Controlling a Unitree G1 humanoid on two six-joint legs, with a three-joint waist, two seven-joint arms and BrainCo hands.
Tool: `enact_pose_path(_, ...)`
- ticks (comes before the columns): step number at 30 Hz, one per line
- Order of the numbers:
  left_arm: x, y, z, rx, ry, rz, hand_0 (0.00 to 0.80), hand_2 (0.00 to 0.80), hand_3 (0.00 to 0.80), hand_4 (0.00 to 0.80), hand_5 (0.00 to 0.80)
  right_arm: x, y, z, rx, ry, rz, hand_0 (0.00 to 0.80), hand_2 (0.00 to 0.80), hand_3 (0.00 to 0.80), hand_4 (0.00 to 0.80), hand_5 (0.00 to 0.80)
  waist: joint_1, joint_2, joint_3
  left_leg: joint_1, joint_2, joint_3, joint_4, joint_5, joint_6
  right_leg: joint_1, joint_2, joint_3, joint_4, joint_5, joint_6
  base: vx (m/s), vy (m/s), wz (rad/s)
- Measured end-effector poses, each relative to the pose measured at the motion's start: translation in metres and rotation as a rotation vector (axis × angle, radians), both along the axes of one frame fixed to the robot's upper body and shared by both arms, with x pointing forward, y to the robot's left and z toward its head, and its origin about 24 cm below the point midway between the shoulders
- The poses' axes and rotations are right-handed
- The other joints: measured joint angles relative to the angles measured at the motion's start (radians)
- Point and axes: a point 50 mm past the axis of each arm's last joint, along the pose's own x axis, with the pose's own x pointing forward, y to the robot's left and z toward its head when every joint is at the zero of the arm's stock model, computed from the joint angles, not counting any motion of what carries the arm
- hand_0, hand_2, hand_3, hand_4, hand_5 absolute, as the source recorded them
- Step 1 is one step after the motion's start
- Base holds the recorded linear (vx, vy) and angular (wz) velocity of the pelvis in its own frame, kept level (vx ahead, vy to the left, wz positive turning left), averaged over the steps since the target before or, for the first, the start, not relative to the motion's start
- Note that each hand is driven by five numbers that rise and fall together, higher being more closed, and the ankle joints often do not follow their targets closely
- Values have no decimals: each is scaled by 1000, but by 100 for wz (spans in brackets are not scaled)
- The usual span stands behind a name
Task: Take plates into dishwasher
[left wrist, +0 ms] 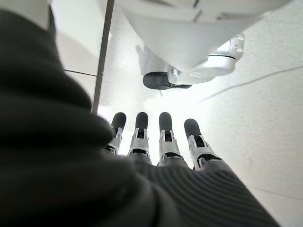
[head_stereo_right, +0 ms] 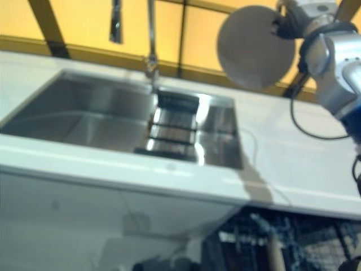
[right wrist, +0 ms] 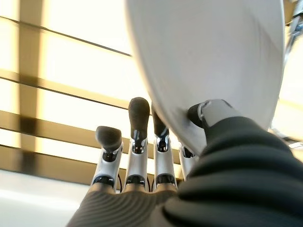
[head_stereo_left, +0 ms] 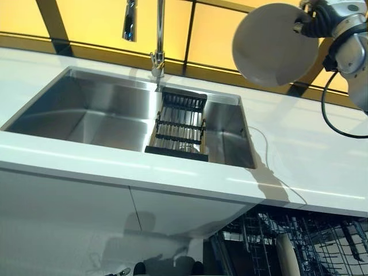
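My right hand (head_stereo_left: 313,20) is raised high at the far right, above the counter, and is shut on a round white plate (head_stereo_left: 275,45). In the right wrist view the thumb (right wrist: 208,113) presses the plate's face (right wrist: 213,61) and the fingers (right wrist: 139,123) lie behind its rim. The plate is held tilted in the air, to the right of the sink. My left hand (left wrist: 167,142) shows mainly in its own wrist view, with straight fingers, open and empty, pointing down at the floor.
A steel sink (head_stereo_left: 86,109) is set into the white counter (head_stereo_left: 310,161), with a black dish rack (head_stereo_left: 178,129) in its right part and a faucet (head_stereo_left: 158,40) behind. The open dishwasher's wire rack (head_stereo_left: 322,241) shows below the counter at the lower right, with a plate (head_stereo_left: 286,253) standing in it.
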Motion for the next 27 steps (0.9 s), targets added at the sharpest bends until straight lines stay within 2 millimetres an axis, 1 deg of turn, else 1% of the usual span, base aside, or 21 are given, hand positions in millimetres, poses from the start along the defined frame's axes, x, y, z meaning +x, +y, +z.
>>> enact_pose_path(2, 0, 0, 0, -4, 4, -11, 0, 0, 0, 0, 0, -2, -17, -6, 80, 10, -29, 800, 800, 800, 800, 800, -1, 4, -8, 13, 0, 13, 0, -3, 1, 4, 1, 13, 0, 1, -1, -5, -10, -21)
enact_pose_path(3, -1, 0, 0, -4, 5, -13, 0, 0, 0, 0, 0, -3, -20, -8, 99, 11, -34, 800, 800, 800, 800, 800, -3, 6, -11, 14, 0, 14, 0, -4, 1, 5, 1, 15, 0, 1, -1, -2, -6, -10)
enact_pose_path(4, -1, 0, 0, -3, 7, -20, 0, 0, 0, 0, 0, -4, -29, -12, 137, 19, -53, 800, 800, 800, 800, 800, -17, 9, -15, 15, 0, 15, 0, -4, 1, 5, 1, 17, 0, 1, 0, 0, 0, 0)
enact_pose_path(5, -1, 0, 0, -2, 9, -21, 0, 0, 0, 0, 0, -4, -33, -14, 156, 23, -63, 800, 800, 800, 800, 800, -24, 12, -17, 15, 0, 16, 0, -4, 1, 5, 0, 17, 0, 2, 0, -2, -3, -6)
enact_pose_path(7, -3, 0, -1, -2, 16, -24, 0, 0, 0, 0, 0, -6, -43, -20, 181, 41, -89, 800, 800, 800, 800, 800, -33, 20, -21, 25, 2, 37, -1, -7, 1, 5, 3, 35, 0, 4, 0, -4, -3, -20)
enact_pose_path(10, -6, 0, -1, -4, 31, -20, 0, 0, 0, 0, 0, -8, -52, -23, 207, 47, -110, 800, 800, 800, 800, 800, -52, 29, -26, 31, 5, 41, -1, -10, 1, 7, 5, 41, 0, 4, 0, -1, 3, -10)
enact_pose_path(11, -6, 0, -1, -4, 33, -19, 0, 0, 0, 0, 0, -9, -54, -23, 214, 44, -114, 800, 800, 800, 800, 800, -53, 30, -27, 31, 5, 42, -1, -10, 1, 6, 5, 41, 0, 4, 0, 4, 5, -5)
enact_pose_path(12, -5, 0, -2, -6, 31, -20, 0, 0, 0, 0, 0, -12, -62, -24, 219, 45, -140, 800, 800, 800, 800, 800, -54, 32, -28, 32, 6, 44, -1, -11, 1, 6, 7, 43, 0, 4, 0, 0, 0, 0)
enact_pose_path(14, -6, -1, -2, -8, 34, -19, 0, 0, 0, 0, 0, -17, -70, -23, 225, 46, -166, 800, 800, 800, 800, 800, -54, 35, -30, 32, 8, 52, -1, -12, 1, 5, 9, 46, 0, 4, 0, 12, 5, -6)
enact_pose_path(18, -10, -1, -2, -14, 50, -16, 0, 0, 0, 0, 0, -24, -80, -24, 266, 45, -182, 800, 800, 800, 800, 800, -61, 36, -30, 41, 12, 69, -1, -15, -4, 3, 15, 64, 0, 6, -2, 18, -2, -12)
enact_pose_path(19, -10, -1, -2, -16, 51, -16, 0, 0, 0, 0, 0, -26, -84, -26, 279, 46, -189, 800, 800, 800, 800, 800, -65, 36, -30, 44, 13, 72, -1, -17, -3, 4, 16, 66, 0, 5, -2, 21, -1, -7)
enact_pose_path(20, -11, -1, -3, -19, 54, -16, 0, 0, 0, 0, 0, -28, -89, -30, 294, 51, -199, 800, 800, 800, 800, 800, -78, 36, -30, 46, 13, 76, -1, -20, 0, 5, 16, 69, 0, 5, -2, 20, -2, -11)
enact_pose_path(23, -10, -1, -3, -20, 53, -14, 0, 0, 0, 0, 0, -35, -103, -37, 327, 56, -239, 800, 800, 800, 800, 800, -88, 37, -30, 52, 13, 97, -1, -25, 1, 1, 18, 90, 0, 8, -1, 6, -11, -16)
enact_pose_path(24, -10, 0, -2, -19, 53, -8, 0, 0, 0, 0, 0, -39, -109, -42, 349, 60, -254, 800, 800, 800, 800, 800, -103, 38, -29, 53, 12, 99, -1, -26, 2, 1, 18, 91, 0, 8, -1, 0, -19, -12)
enact_pose_path(25, -10, 0, -2, -19, 53, -5, 0, 0, 0, 0, 0, -40, -111, -43, 350, 62, -262, 800, 800, 800, 800, 800, -104, 39, -29, 53, 12, 100, -1, -27, 2, 1, 18, 92, 0, 8, -1, 2, -22, -7)
enact_pose_path(27, -9, 1, -2, -12, 53, -15, 0, 0, 0, 0, 0, -48, -123, -49, 354, 73, -302, 800, 800, 800, 800, 800, -114, 42, -27, 62, 13, 115, -1, -32, 1, 1, 22, 101, 0, 8, -1, -5, -21, -18)
